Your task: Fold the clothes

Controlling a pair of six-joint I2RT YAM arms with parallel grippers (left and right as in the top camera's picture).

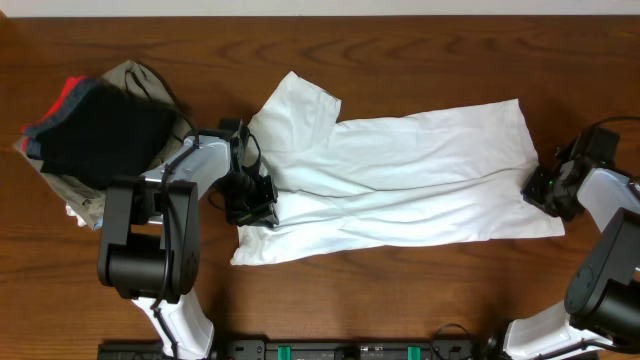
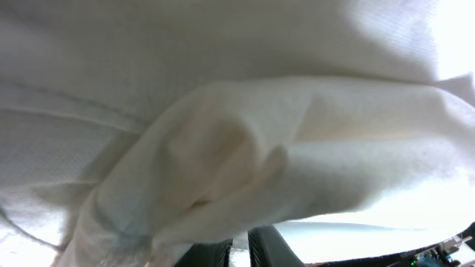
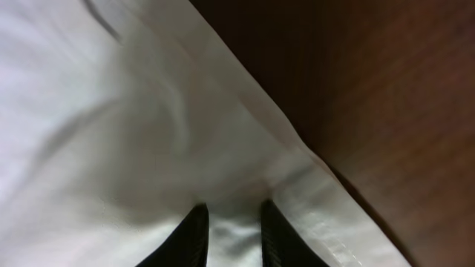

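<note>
The clothes point(image 1: 400, 180) are a large white garment that lies flat across the middle of the wooden table, doubled over lengthwise, with a sleeve sticking out at the back left. No print shows. My left gripper point(image 1: 252, 203) is at the garment's left edge. In the left wrist view its fingers point(image 2: 241, 251) are nearly together with white cloth point(image 2: 223, 133) bunched between and above them. My right gripper point(image 1: 545, 190) is at the garment's right edge. In the right wrist view its fingers point(image 3: 231, 226) are part open with white cloth point(image 3: 133, 111) between them close to the hem.
A pile of folded black, khaki and red garments point(image 1: 95, 130) sits at the left of the table, just behind the left arm. Bare wooden table point(image 1: 420, 290) lies in front of the garment and behind it.
</note>
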